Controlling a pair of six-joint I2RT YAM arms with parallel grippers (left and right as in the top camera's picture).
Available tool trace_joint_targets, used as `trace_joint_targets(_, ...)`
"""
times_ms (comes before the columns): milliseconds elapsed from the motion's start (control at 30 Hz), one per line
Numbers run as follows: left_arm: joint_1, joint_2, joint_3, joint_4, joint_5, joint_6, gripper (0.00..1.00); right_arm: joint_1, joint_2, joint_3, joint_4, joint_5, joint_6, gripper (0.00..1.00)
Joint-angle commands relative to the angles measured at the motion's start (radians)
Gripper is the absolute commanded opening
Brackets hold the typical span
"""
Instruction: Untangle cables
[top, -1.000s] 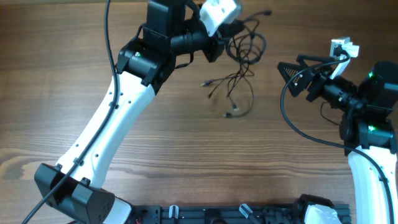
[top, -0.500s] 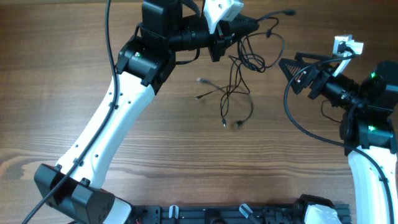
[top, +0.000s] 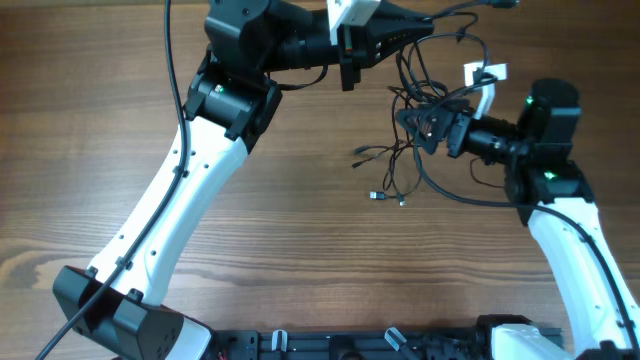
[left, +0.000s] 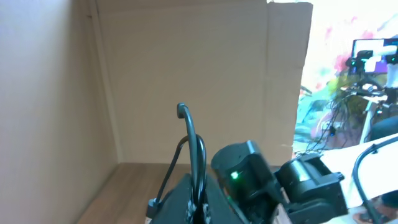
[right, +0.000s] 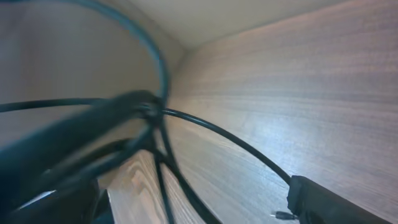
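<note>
The cables (top: 428, 85) are thin black wires in a tangled bunch hanging from my left gripper (top: 425, 22) at the back of the table. Loose ends with small plugs (top: 375, 195) trail down to the wood. In the left wrist view my left gripper (left: 200, 199) is shut on a strand (left: 198, 149) that loops upward. My right gripper (top: 415, 125) is open and pushed into the bunch from the right. In the right wrist view blurred strands (right: 158, 112) cross between its fingers (right: 186, 194), and a small plug (right: 283, 216) lies by the right finger.
The wooden table (top: 300, 230) runs under both arms. A cardboard wall (left: 186, 74) stands behind the table. My right arm's wrist (left: 249, 177) with its green light shows close to the left gripper. Thicker arm cables (top: 175, 60) hang along the left arm.
My left gripper has moved right and lifted the bunch higher. My right gripper has moved left into the hanging wires. The loose ends have been dragged to the right.
</note>
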Motion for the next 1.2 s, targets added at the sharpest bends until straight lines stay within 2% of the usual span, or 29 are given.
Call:
trace_joint_targets(0, -0.001, -0.032, 0.012, 0.014, 0.012, -0.071, 0.04, 0.003, 0.024, 0.013, 0.002, 0.061, -0.010, 1.00)
trace_joint_targets(233, -0.001, -0.045, 0.012, 0.022, 0.013, -0.253, 0.04, 0.003, 0.026, 0.013, -0.006, 0.285, 0.042, 0.98)
trace_joint_targets(400, -0.001, -0.085, 0.012, 0.035, -0.023, -0.252, 0.04, 0.003, 0.027, 0.010, -0.132, 0.397, 0.038, 0.99)
trace_joint_targets(500, -0.001, -0.097, 0.012, 0.037, -0.093, -0.252, 0.04, 0.003, 0.027, 0.010, -0.166, 0.356, 0.016, 0.99)
trace_joint_targets(733, 0.010, -0.098, 0.012, 0.085, -0.169, -0.251, 0.04, 0.003, 0.027, 0.010, -0.165, 0.072, -0.171, 0.99)
trace_joint_targets(833, 0.037, -0.098, 0.012, 0.146, -0.262, -0.252, 0.04, 0.003, 0.027, 0.010, -0.118, -0.163, -0.262, 0.99)
trace_joint_targets(900, 0.055, -0.098, 0.012, 0.219, -0.274, -0.253, 0.04, 0.003, 0.027, 0.010, -0.110, -0.225, -0.275, 0.99)
trace_joint_targets(1033, 0.065, -0.099, 0.012, 0.291, -0.274, -0.253, 0.04, 0.003, 0.027, 0.010, -0.111, -0.192, -0.275, 0.99)
trace_joint_targets(1167, 0.065, -0.099, 0.012, 0.340, -0.275, -0.293, 0.04, 0.003, 0.027, 0.009, -0.137, 0.032, -0.194, 1.00)
